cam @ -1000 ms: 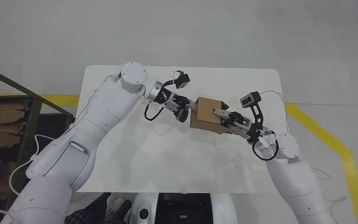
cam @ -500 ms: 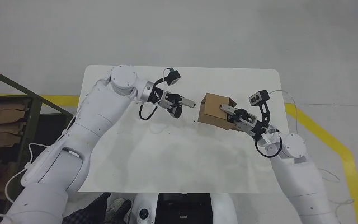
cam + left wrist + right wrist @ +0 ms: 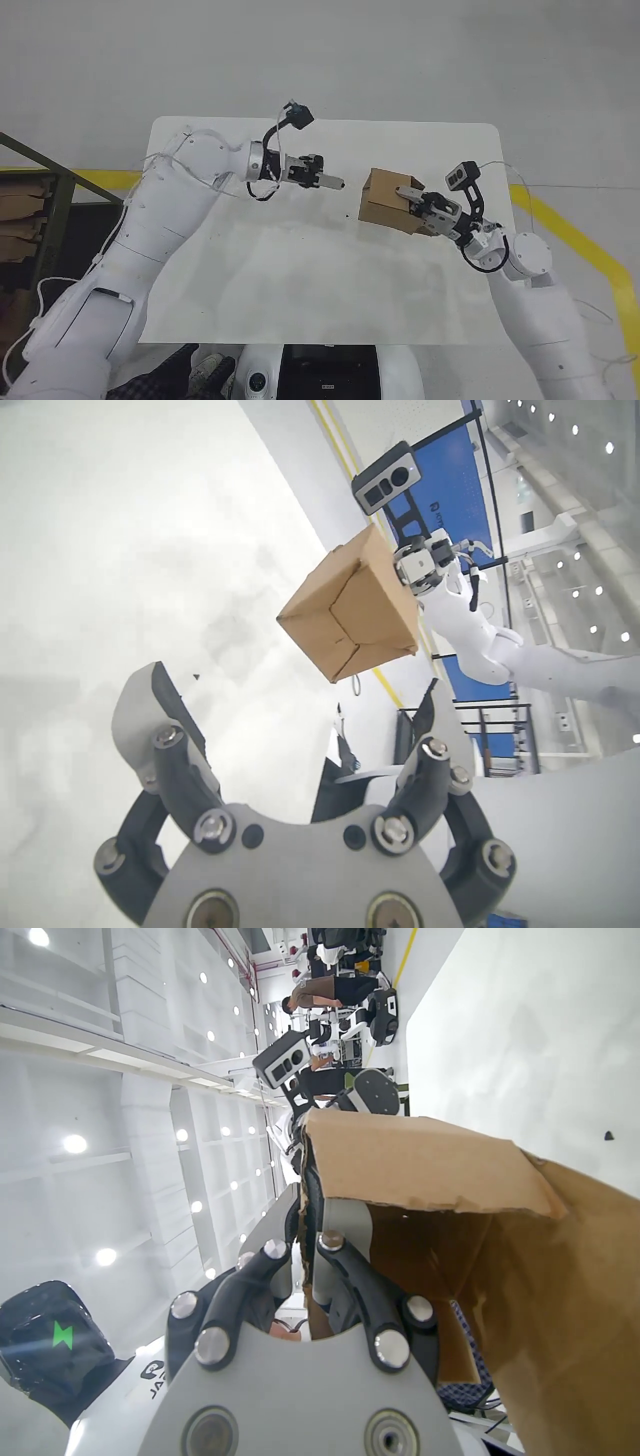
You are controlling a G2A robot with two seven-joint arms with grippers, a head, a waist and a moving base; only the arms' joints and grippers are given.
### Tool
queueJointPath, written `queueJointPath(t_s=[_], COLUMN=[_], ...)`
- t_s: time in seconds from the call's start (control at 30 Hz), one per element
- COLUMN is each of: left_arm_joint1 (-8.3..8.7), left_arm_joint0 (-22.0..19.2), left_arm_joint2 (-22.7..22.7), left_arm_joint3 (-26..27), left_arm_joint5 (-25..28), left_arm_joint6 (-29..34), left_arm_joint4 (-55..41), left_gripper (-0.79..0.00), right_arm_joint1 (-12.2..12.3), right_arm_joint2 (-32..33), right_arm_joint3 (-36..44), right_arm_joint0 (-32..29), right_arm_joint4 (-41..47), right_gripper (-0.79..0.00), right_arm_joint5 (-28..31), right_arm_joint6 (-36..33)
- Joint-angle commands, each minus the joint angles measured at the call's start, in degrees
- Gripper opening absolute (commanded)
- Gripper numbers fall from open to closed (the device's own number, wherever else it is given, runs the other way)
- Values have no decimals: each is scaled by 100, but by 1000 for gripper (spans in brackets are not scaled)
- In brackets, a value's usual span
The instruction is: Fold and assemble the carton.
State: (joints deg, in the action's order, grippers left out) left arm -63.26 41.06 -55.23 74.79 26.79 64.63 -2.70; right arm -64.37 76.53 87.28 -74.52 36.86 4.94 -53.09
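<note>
Carton [image 3: 388, 198]: a brown cardboard box. I see it over the right part of the bench, held at a tilt.
Carton's far end [image 3: 350, 625]: shut. From the left wrist view I see four flaps folded over each other.
Carton's near end [image 3: 500, 1253]: open toward the right arm. One flap there has a rough, torn edge.
Right fingers [image 3: 345, 1223]: clamped on one wall of the carton at its open end, one finger inside and one outside.
Carton and bench: the low corner of the carton hangs well clear of the bench.
Left fingers [image 3: 165, 700]: spread wide apart, with nothing between them.
Left fingers' place [image 3: 333, 184]: over the far middle of the bench, a little short of the carton, with the tips pointing toward its shut end.
Bench [image 3: 300, 290]: white and flat, with some pale grey smudges on it.
Speck [image 3: 196, 676]: a tiny dark bit lying on the bench, between the left fingers and the carton.
</note>
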Motion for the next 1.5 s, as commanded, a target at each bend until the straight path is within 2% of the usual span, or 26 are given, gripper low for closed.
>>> queueJointPath(t_s=[0.0, 0.13, 0.27, 0.7, 0.87, 1.07, 1.3, 1.47], left_arm_joint1=[42, 106, 142, 142, 153, 139, 105, 80], left_arm_joint0=[128, 366, 497, 497, 682, 618, 531, 538], left_arm_joint2=[-142, -337, -414, -414, -449, -443, -410, -226], left_arm_joint3=[239, 588, 718, 718, 627, 124, -279, -108], left_arm_joint5=[298, 789, 1034, 1034, 911, 1777, 3004, 3121], left_arm_joint6=[-237, -582, -796, -796, -1149, -1583, -2368, -2778], left_arm_joint4=[140, 432, 758, 758, 872, 1113, 2041, 2667], left_gripper=[0, 0, 0, 0, 0, 0, 0, 0], right_arm_joint1=[-5, -23, -37, -42, -46, -50, -79, -104], right_arm_joint2=[-16, -57, -114, -120, -142, -176, -287, -386], right_arm_joint3=[-9, -78, -163, -181, -123, -62, -84, -99], right_arm_joint0=[10, 37, 87, 96, 60, 40, 61, 88], right_arm_joint4=[121, 468, 547, 576, 515, 360, 347, 251], right_gripper=[-785, -785, -785, -785, -785, -785, -785, -785], right_arm_joint5=[-108, -297, -402, -410, -423, -374, -273, -138], right_arm_joint6=[-32, -124, -89, -52, 83, 225, 312, 410])
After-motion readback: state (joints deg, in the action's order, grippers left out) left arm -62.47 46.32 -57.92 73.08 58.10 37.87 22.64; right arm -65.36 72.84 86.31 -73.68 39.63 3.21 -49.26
